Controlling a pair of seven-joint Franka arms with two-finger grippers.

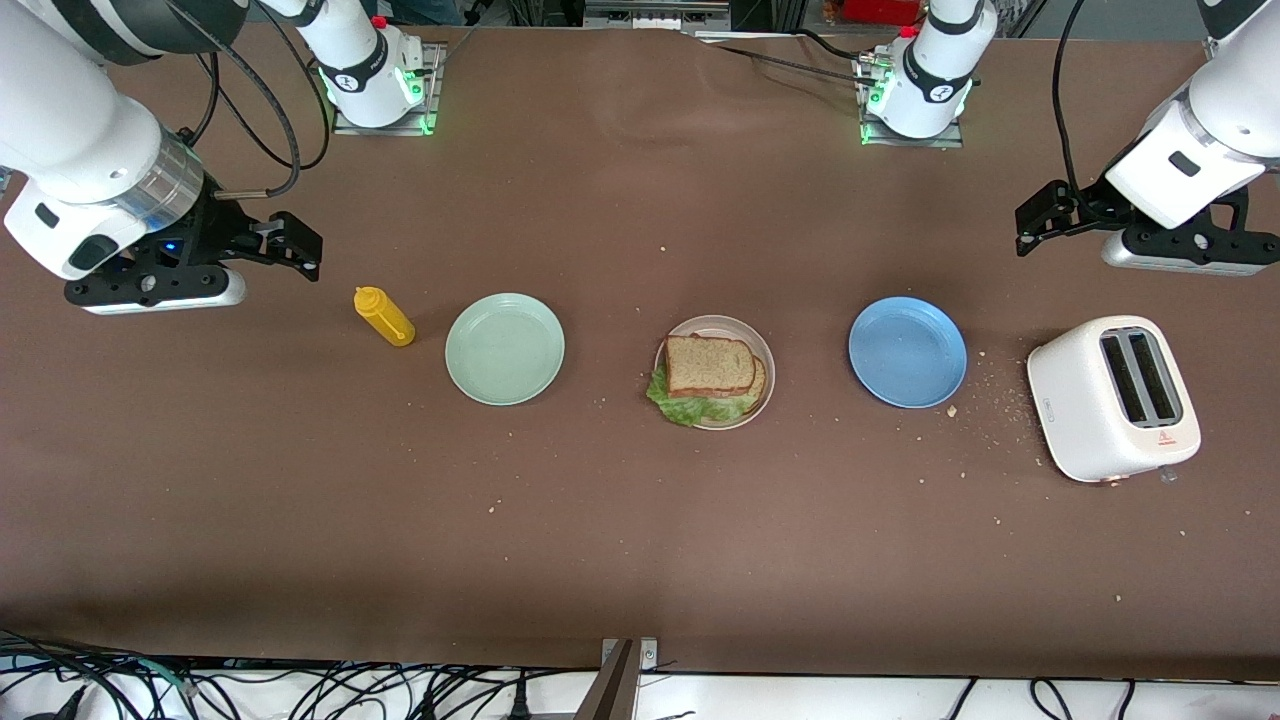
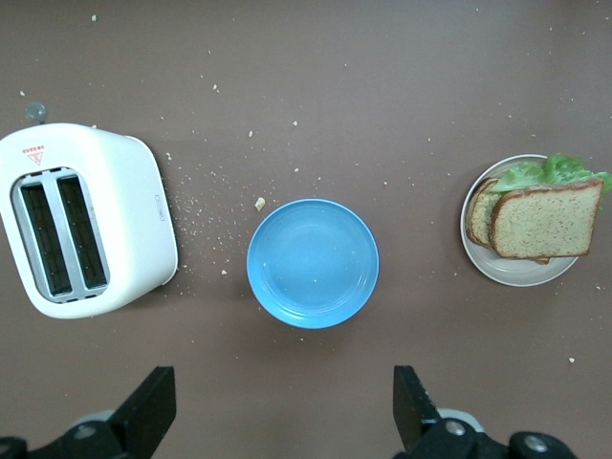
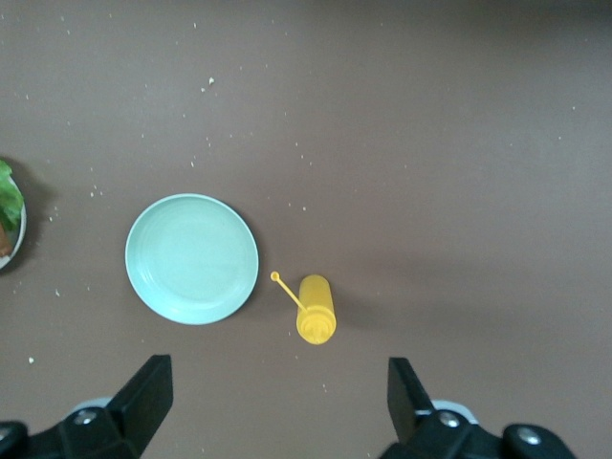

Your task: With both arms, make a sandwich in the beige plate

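We see the brown-bread-and-lettuce sandwich (image 1: 712, 375) on the round beige plate (image 1: 757, 345); our left gripper (image 2: 282, 402) and right gripper (image 3: 277, 397) both hang empty, jaws spread wide.

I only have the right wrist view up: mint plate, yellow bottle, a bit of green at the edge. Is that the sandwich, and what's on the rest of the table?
Observer: Yes, the lettuce belongs to the sandwich, assembled on the beige plate.
Operator: What's toward the left arm's end?
Observer: A blue plate, bare, then a white toaster with both slots unfilled.
Operator: Is the left gripper holding anything?
Observer: No, the left gripper is open, over bare table near the blue plate.
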